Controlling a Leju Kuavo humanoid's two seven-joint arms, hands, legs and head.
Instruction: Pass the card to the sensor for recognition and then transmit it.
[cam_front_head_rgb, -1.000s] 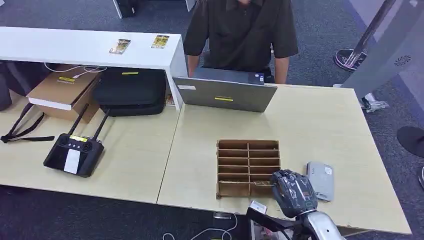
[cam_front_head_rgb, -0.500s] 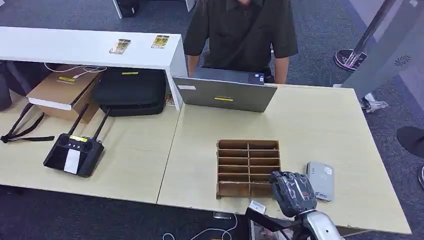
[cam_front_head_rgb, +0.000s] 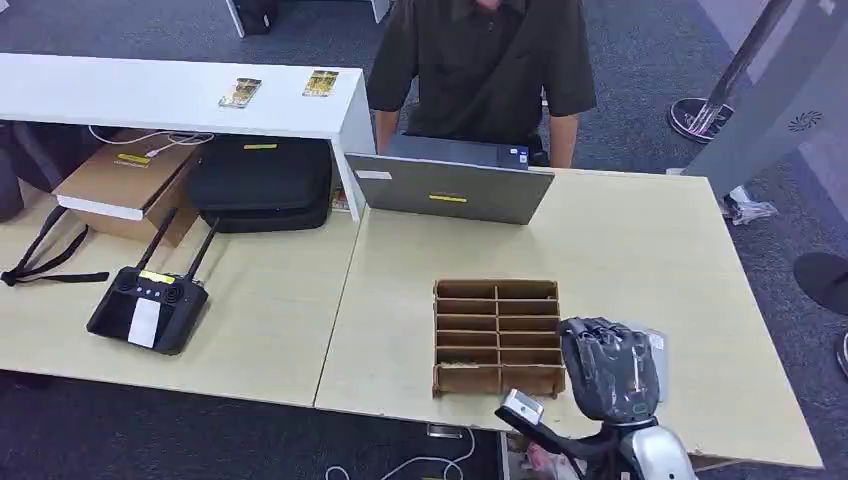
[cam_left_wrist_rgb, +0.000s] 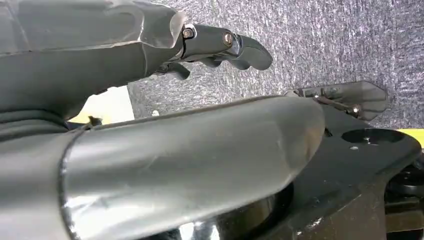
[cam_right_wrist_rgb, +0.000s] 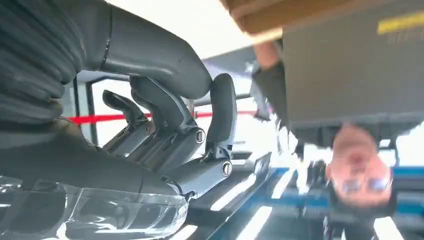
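My right hand (cam_front_head_rgb: 610, 368) hangs over the near edge of the surface (cam_front_head_rgb: 640, 250), just to the right of the brown card box (cam_front_head_rgb: 497, 335). It sits above the grey sensor (cam_front_head_rgb: 650, 345), and hides most of it. In the right wrist view my fingers (cam_right_wrist_rgb: 170, 130) are curled in a little, but I see no card between them. I cannot tell if my right hand holds a card or not.

The slots of the card box look mostly bare from here, and I cannot pick out a card in them.

My left hand (cam_left_wrist_rgb: 150, 55) hangs down by my side over the floor, fingers loose and holding nothing.

I think I am at the sensor step, or just getting to it. Passing the card on to the person (cam_front_head_rgb: 480, 60) behind the laptop (cam_front_head_rgb: 450, 188) is not done yet.
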